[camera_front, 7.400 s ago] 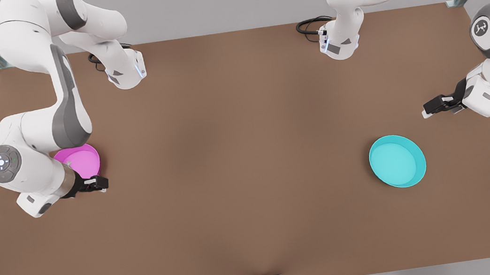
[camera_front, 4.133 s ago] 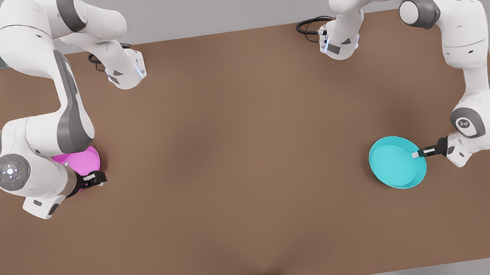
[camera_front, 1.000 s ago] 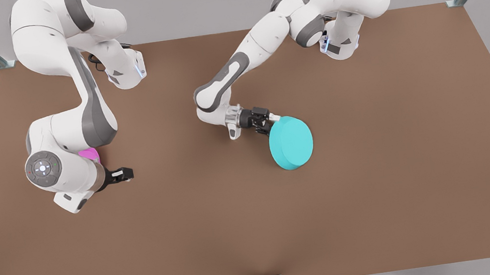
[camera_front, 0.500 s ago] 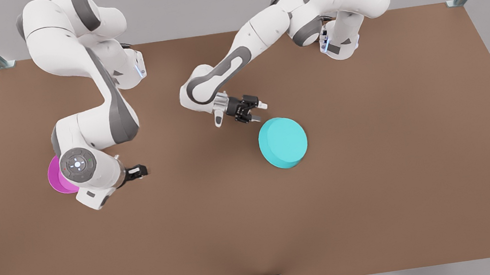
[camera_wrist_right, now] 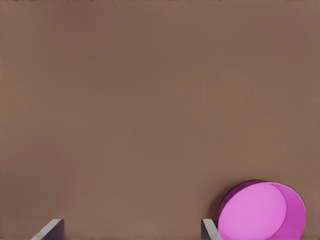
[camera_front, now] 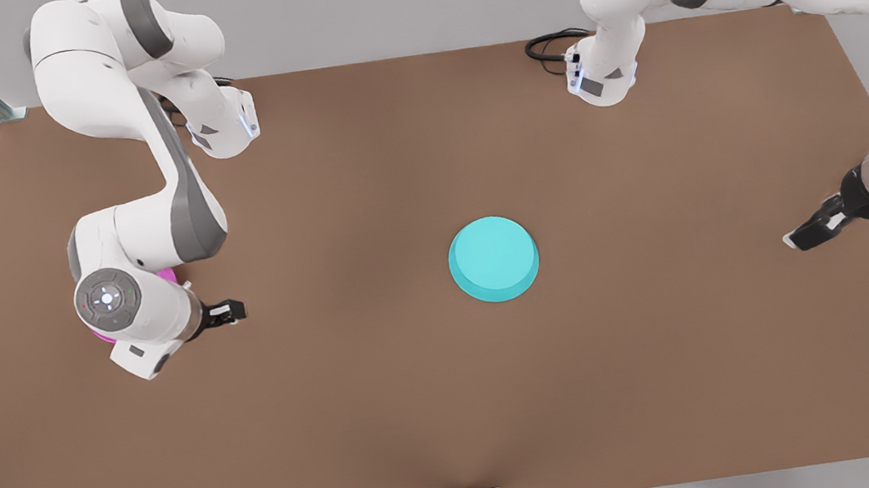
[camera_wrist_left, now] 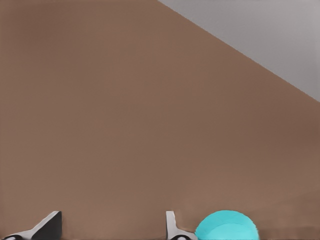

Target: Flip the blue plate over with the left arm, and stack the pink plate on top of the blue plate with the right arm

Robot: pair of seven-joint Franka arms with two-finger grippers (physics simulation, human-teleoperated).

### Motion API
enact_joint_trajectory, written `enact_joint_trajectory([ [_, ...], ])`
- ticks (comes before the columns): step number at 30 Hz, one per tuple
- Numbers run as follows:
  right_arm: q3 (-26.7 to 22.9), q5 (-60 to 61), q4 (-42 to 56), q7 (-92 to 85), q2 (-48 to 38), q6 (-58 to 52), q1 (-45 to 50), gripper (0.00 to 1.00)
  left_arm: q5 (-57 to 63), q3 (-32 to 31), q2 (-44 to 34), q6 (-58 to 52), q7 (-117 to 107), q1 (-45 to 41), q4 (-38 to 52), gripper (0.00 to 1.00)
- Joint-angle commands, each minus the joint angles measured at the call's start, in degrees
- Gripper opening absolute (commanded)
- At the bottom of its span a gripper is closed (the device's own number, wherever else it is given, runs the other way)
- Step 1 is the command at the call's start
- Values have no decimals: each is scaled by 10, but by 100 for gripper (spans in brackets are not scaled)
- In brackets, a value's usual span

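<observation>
The blue plate (camera_front: 493, 258) lies upside down near the middle of the brown table (camera_front: 456, 409), with its flat base facing up. Nothing touches it.

The left gripper (camera_front: 806, 232) is at the front view's right side, close to the table's edge and well apart from the blue plate. In the left wrist view its two fingers (camera_wrist_left: 49, 226) stand wide apart with only bare table between them. It holds nothing. The blue plate (camera_wrist_left: 227, 226) sits farther off, beyond one fingertip.

The right gripper (camera_front: 229, 310) is at the front view's left side. The pink plate (camera_front: 167, 275) is mostly hidden under the white right arm (camera_front: 132, 305), so only small bits of pink peek out beside the wrist. In the right wrist view the two fingers (camera_wrist_right: 51, 228) are spread apart and nothing is between them. The pink plate (camera_wrist_right: 262, 210) is off to one side of them, outside the gap, with its hollow side showing. It cannot be told whether one finger touches the plate's rim. The two plates are far from each other.
</observation>
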Motion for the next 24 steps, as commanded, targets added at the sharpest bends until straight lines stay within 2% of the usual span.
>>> enact_joint_trajectory([
  [1, 0, -5, 0, -6, 0, -4, 4, 100, 4, -1, 2, -2, 60, 0, -4, 100],
  [2, 0, 1, -2, -8, -1, -4, -14, 100, 10, 0, -12, -57, 71, -1, -5, 100],
  [3, 0, -3, -4, -30, -1, -21, -21, 100, 13, 10, -59, -83, 116, -4, -11, 100],
  [4, 0, 1, -12, -43, -2, -57, -57, 100, 14, 50, -125, -80, 152, -29, -77, 100],
  [5, 2, 3, -25, -61, -2, -66, -116, 100, 8, 77, -208, -39, 161, -51, -198, 100],
  [6, 3, 40, -36, -95, -5, -70, -178, 100, 5, 90, -271, 76, 162, -62, -350, 100],
  [7, 4, 44, -52, -100, -21, -95, -193, 100, -3, 90, -269, 153, 162, -63, -406, 100],
  [9, 4, 46, -163, -99, -110, -85, -212, 100, -9, 90, -251, 163, 162, -63, -411, 100],
  [11, 4, 75, -318, -101, -150, 49, -235, 100, -8, 90, -251, 161, 162, -63, -411, 100],
  [13, 5, 110, -346, -160, -158, 107, -285, 100, -8, 90, -251, 160, 163, -63, -411, 100],
  [15, 5, 118, -343, -236, -141, 173, -318, 100, -7, 89, -251, 160, 163, -63, -411, 100],
  [18, 5, 137, -302, -267, -75, 186, -354, 100, -7, 89, -251, 159, 163, -64, -411, 100],
  [21, 4, 132, -277, -282, -43, 176, -373, 100, -7, 88, -251, 157, 164, -64, -411, 100],
  [24, 4, 132, -205, -320, 49, 196, -391, 100, -6, 88, -251, 154, 164, -66, -411, 100],
])
